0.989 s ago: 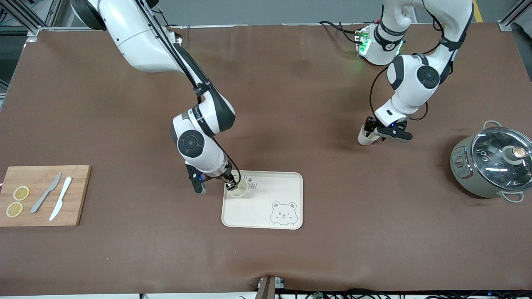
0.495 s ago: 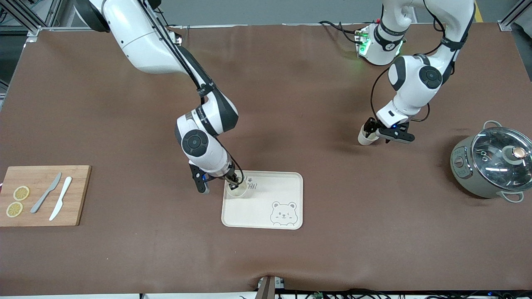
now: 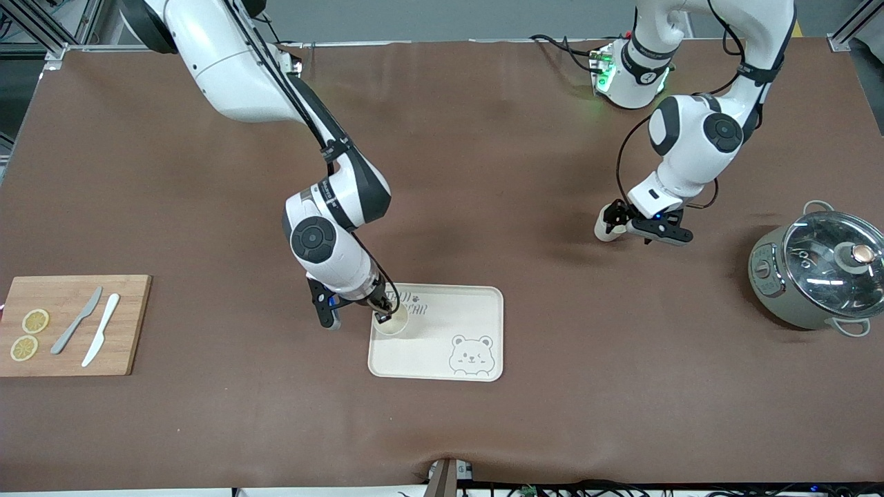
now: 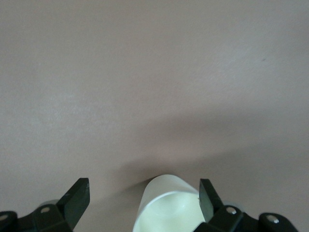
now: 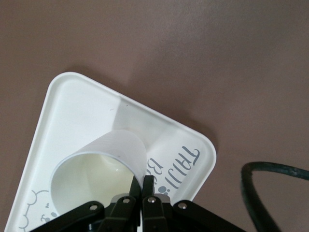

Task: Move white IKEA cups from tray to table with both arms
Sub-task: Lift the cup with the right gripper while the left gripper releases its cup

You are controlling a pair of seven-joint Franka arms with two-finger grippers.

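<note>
Right gripper (image 3: 381, 312) jaws pinched onto the rim of one white cup (image 3: 391, 324) standing in the tray (image 3: 476, 304) corner. Left gripper (image 3: 617, 222) jaws spread wide, second white cup (image 3: 606, 228) between them, upright on the tabletop (image 3: 483, 172)

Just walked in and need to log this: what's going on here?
Two arms are moving white cups off a bear tray. The left gripper is open around one cup that stands on the table, off the tray. The right gripper is shut on the rim of the other cup, which is on the tray.
</note>
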